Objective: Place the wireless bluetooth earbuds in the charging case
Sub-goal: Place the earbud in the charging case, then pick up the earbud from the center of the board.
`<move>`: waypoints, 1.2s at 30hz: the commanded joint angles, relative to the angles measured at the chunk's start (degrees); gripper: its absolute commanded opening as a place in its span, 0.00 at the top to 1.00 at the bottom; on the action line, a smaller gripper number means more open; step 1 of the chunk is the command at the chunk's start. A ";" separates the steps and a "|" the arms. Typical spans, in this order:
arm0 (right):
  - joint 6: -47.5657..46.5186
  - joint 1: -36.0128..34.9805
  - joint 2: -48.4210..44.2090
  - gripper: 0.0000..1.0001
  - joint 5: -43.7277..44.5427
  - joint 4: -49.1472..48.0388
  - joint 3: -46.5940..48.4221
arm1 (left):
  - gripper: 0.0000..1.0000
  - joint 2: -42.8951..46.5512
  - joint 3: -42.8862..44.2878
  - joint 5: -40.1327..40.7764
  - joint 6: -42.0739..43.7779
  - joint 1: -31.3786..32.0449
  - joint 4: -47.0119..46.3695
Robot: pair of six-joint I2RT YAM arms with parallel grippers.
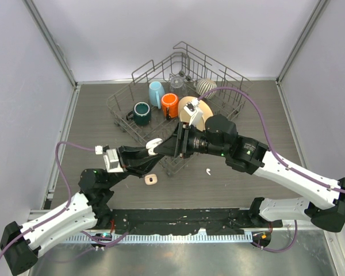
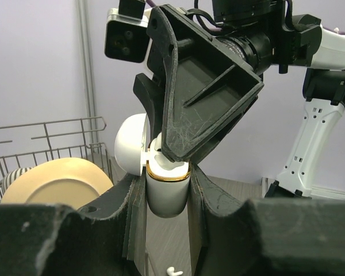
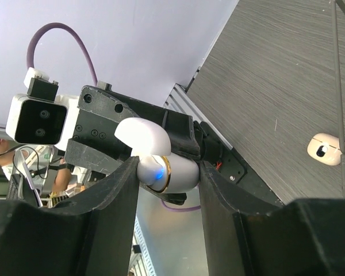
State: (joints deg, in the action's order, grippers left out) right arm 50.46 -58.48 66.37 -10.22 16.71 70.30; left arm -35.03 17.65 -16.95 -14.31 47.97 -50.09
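From above, the left gripper reaches toward the middle of the dark wood-grain table and is clamped on a glossy white charging case held off the surface. The right gripper meets it from the other side, tips at the case. One tiny white earbud lies loose on the table, well to the right of both grippers and under the right arm; its stem points down and to the right in this view. A small rounded beige-and-white object sits on the table just in front of the left gripper. Behind them stands a grey wire dish rack of mugs and plates.

In the left wrist view, the case stands upright between the left fingers, gold-banded mouth up, long axis vertical. Its hinged lid is swung open to the left. The right gripper's tips come down onto the open mouth (whether they carry a bud cannot be told).

In the right wrist view, the case lies crosswise, filling the gap between the right fingers, which stand partly apart. Whether they press it cannot be told. A blue light glows beside the gold band.
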 commanded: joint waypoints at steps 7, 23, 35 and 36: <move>-3.26 0.03 -3.52 0.32 5.47 -1.33 0.89 | 1.00 1.19 -0.51 0.07 -0.02 -0.06 -1.24; 0.42 0.55 -12.95 0.38 43.79 30.82 -4.45 | 1.00 8.65 -1.66 2.36 1.21 0.02 4.99; 4.83 1.09 -5.19 0.50 42.74 33.13 -17.73 | 1.00 13.67 -0.69 2.80 2.62 0.02 10.89; 4.22 1.17 -5.81 0.50 42.56 32.17 -18.79 | 1.00 13.76 -0.86 2.97 2.62 0.02 10.80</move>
State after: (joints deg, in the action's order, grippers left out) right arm 54.19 -57.52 65.56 28.97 50.78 52.77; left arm -22.33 15.40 -15.03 -12.86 47.99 -39.48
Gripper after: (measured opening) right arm 0.503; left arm 0.306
